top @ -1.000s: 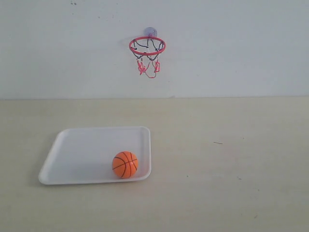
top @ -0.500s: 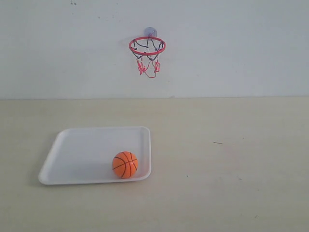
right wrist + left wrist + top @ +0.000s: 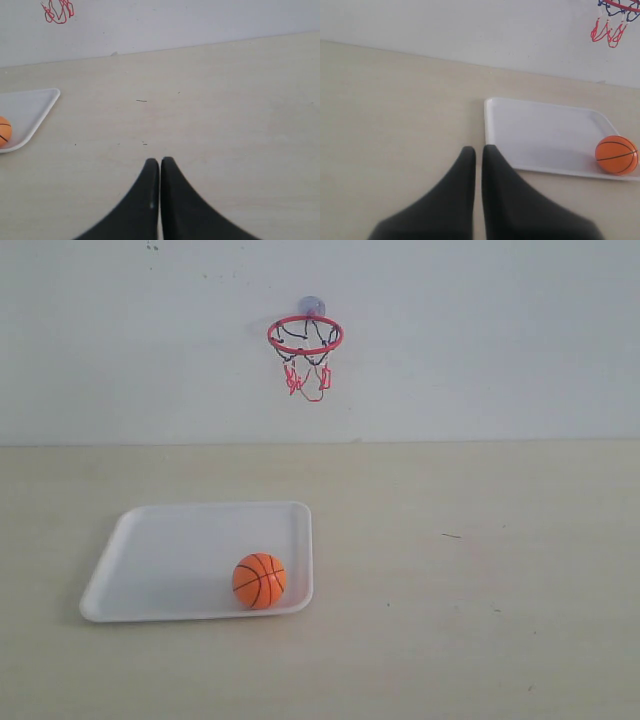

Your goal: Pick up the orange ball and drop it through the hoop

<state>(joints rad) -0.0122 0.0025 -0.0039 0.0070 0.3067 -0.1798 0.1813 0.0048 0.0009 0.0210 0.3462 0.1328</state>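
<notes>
The orange ball (image 3: 259, 581) with black seams rests in the near right corner of a white tray (image 3: 160, 545); the wrist views also catch the ball (image 3: 616, 155) (image 3: 4, 131). The hoop (image 3: 305, 335), red ring with black-and-red net, hangs on the back wall above the tray. Only the net of the hoop (image 3: 615, 20) (image 3: 58, 11) shows in the right wrist view. Neither arm appears in the exterior view. My left gripper (image 3: 478, 150) is shut and holds nothing, over bare table beside the tray's corner (image 3: 490, 107). My right gripper (image 3: 159, 161) is shut, also holding nothing, well away from the ball.
A pale wooden table (image 3: 480, 570) meets a white wall (image 3: 500, 340) at the back. The tray's rim (image 3: 45, 107) shows at the edge of the right wrist view.
</notes>
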